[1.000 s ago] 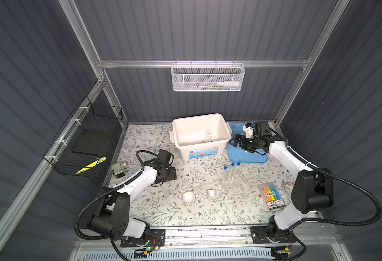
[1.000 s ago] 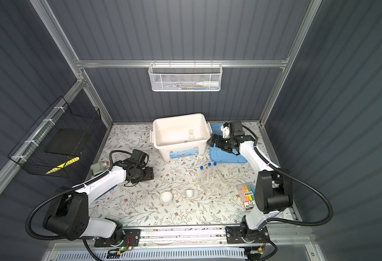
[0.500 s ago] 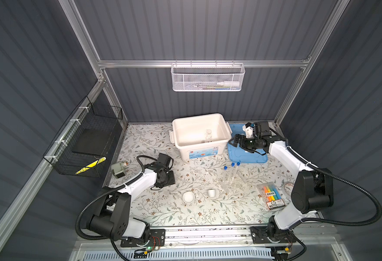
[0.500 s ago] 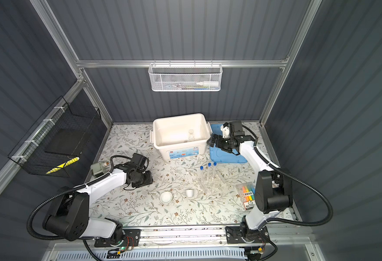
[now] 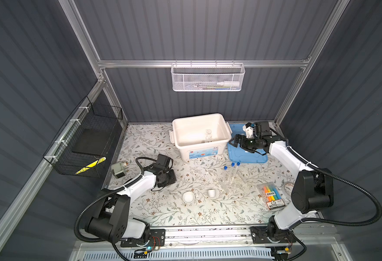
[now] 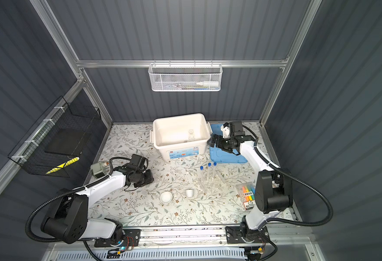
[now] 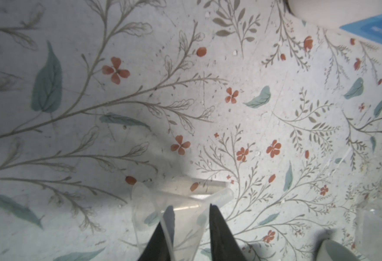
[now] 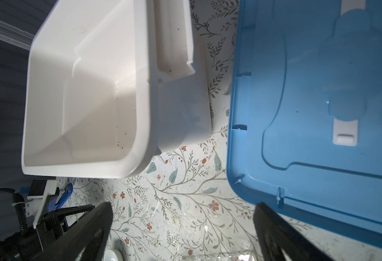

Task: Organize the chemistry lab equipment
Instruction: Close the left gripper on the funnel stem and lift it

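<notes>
My left gripper (image 7: 187,211) lies low on the floral mat, its fingers pressed on either side of a clear funnel (image 7: 185,203) lying on its side. In both top views the left gripper (image 5: 166,178) (image 6: 145,178) hides that funnel. My right gripper (image 8: 183,205) (image 5: 234,142) is open and holds nothing, between the white bin (image 5: 174,133) and the blue lid (image 5: 246,156). A small glass flask (image 5: 208,135) stands in the bin. Three blue-capped test tubes (image 5: 233,164) stand in a clear rack (image 5: 230,180). A white mortar bowl (image 5: 189,197) and a small white cup (image 5: 211,192) sit in front.
A pack of coloured highlighters (image 5: 272,194) lies at the right front. A grey device (image 5: 119,170) sits at the mat's left edge, below a black wire basket (image 5: 83,144). A white mesh basket (image 5: 208,78) hangs on the back wall.
My left gripper has sunk a little toward the mat and its jaws have narrowed onto the clear funnel. The right arm has not moved.
</notes>
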Robot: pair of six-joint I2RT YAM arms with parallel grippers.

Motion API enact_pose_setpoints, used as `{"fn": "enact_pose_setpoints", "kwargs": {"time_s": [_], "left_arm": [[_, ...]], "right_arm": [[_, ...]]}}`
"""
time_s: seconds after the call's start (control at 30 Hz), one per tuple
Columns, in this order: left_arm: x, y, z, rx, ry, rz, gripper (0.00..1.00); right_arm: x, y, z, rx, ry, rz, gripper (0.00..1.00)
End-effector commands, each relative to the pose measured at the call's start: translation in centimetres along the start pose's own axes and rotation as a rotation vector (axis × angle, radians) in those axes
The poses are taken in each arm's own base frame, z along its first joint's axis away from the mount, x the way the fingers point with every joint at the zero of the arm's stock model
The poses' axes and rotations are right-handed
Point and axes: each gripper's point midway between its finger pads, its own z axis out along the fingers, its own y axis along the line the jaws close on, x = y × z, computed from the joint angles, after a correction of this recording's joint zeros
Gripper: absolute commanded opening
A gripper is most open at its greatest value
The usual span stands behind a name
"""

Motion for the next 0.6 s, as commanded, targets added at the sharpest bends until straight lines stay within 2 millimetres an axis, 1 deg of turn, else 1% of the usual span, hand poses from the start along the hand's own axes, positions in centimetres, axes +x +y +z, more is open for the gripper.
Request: {"fn": "enact_pose_setpoints", "kwargs": {"time_s": [0.0, 0.2, 0.37, 0.47, 0.57], "left_arm": [[-0.2, -0.1, -0.2, 0.024, -0.024, -0.032, 0.23], [-0.6, -0.2, -0.1, 0.039, -0.055, -0.048, 0.14], [-1.1, -0.6, -0.1, 0.063, -0.073, -0.062, 0.09], [-1.8, -1.4, -0.6, 0.086, -0.095, -0.056, 0.08], [-3.0, -2.5, -1.7, 0.122, -0.134, -0.050, 0.07]], "right_arm": [[0.1, 0.1, -0.5, -0.003, 0.005, -0.006, 0.99], [0.0, 0.0, -0.4, -0.003, 0.006, -0.005, 0.99], [-0.1, 0.0, -0.3, -0.003, 0.006, -0.003, 0.99], [-0.3, 0.1, -0.4, -0.006, 0.001, -0.006, 0.99], [-0.4, 0.2, -0.3, -0.010, -0.005, -0.003, 0.99]]}}
